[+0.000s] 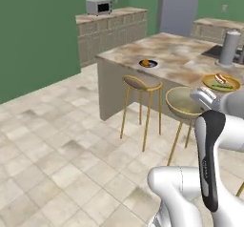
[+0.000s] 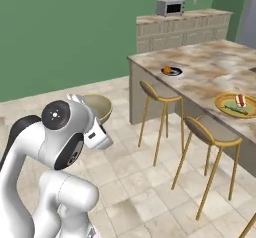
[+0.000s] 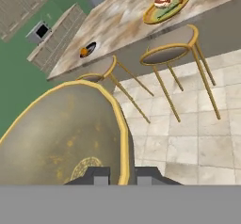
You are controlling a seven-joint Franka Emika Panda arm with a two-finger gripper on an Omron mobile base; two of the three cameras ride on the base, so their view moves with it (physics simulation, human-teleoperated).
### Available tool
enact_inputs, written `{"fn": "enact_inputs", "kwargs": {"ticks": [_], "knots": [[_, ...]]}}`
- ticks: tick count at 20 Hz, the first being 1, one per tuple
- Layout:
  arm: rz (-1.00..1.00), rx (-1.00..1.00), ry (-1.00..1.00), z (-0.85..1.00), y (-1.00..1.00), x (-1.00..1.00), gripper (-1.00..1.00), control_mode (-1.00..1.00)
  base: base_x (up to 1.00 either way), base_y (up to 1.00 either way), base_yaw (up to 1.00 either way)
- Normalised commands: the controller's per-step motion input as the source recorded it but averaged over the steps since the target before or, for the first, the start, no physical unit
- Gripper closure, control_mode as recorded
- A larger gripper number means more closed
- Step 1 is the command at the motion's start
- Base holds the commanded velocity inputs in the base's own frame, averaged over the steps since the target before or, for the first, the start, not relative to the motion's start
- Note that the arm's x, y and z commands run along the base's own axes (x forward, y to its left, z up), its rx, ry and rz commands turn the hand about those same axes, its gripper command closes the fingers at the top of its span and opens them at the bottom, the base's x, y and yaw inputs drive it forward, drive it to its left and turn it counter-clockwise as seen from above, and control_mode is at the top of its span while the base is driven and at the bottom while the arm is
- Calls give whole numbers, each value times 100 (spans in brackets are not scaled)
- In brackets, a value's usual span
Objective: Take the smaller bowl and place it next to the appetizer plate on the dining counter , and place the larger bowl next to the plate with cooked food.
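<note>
Tan and smooth, the smaller bowl [image 3: 61,133] is seen at the lower left of the hand view, its rim pinched between the closed fingertips [image 3: 96,175] of the gripper [image 3: 123,176]. In the left base view the bowl [image 1: 183,101] is held at centre right, in the air in front of a gold-legged stool [image 1: 141,84]. The dining counter [image 1: 186,54] lies across the upper right there. On it the appetizer plate [image 1: 148,63] is set near the front edge, well apart from the plate with cooked food [image 1: 221,82] at the right edge of the frame.
</note>
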Motion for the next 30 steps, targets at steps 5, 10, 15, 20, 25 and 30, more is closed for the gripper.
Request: {"fn": "enact_inputs", "kwargs": {"ticks": [5, 10, 15, 20, 25, 30], "knots": [[0, 0, 0, 0, 0, 0, 100, 100, 100, 78, -64], [0, 0, 0, 0, 0, 0, 100, 100, 100, 100, -63], [0, 0, 0, 0, 0, 0, 100, 100, 100, 100, -65], [0, 0, 0, 0, 0, 0, 100, 100, 100, 100, -67], [0, 0, 0, 0, 0, 0, 100, 100, 96, 89, -32], [0, 0, 0, 0, 0, 0, 100, 100, 98, 34, -5]]}}
